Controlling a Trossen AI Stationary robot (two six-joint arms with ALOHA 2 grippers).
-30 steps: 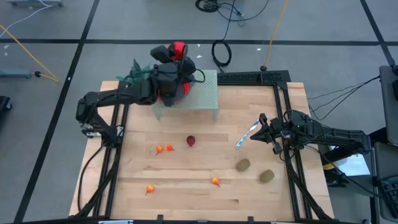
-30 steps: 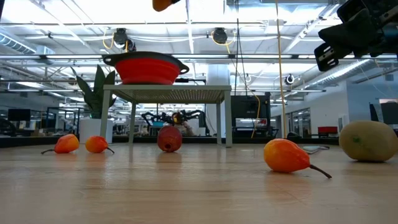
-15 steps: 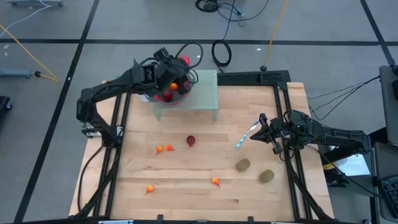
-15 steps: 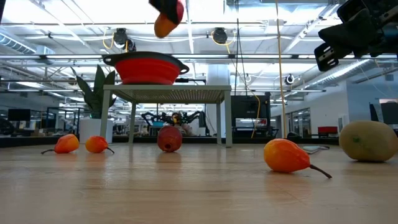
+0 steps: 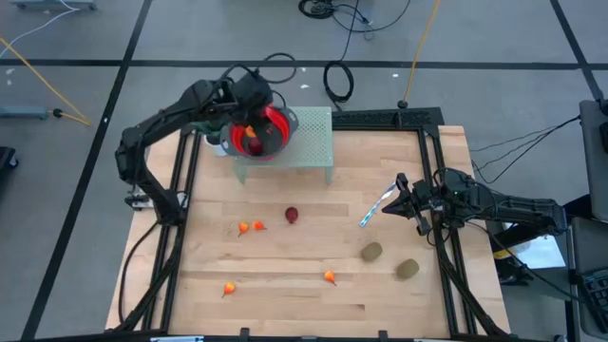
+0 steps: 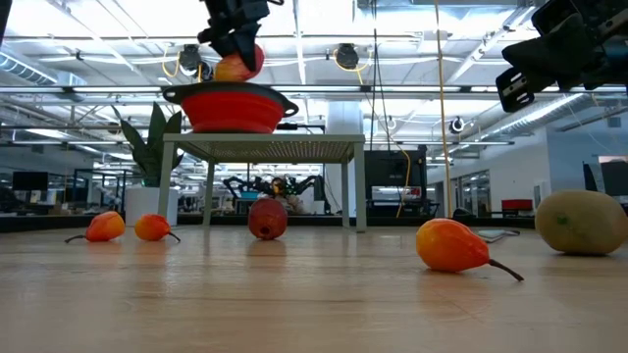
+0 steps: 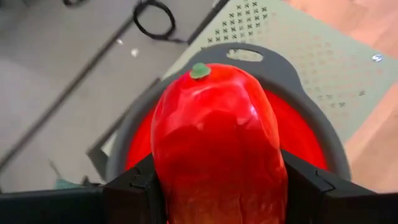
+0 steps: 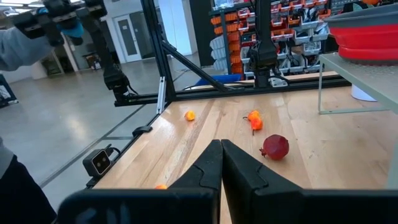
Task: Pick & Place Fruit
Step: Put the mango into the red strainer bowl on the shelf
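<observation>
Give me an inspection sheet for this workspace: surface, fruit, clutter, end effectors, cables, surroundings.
Surface: wooden table; a pale green perforated stand at its far edge carries the red bowl.
Job's things: red-orange oval fruit; dark red fruit; four small orange pieces and two brownish-green ovals lie loose on the wood.
Clutter: blue-and-white stick.
End effectors: left end effector grips the red-orange oval fruit over the bowl; right end effector shut, empty, near the stick.
Cables: black coil and yellow cable on the floor.
Surroundings: a person's sleeve in the right wrist view.
</observation>
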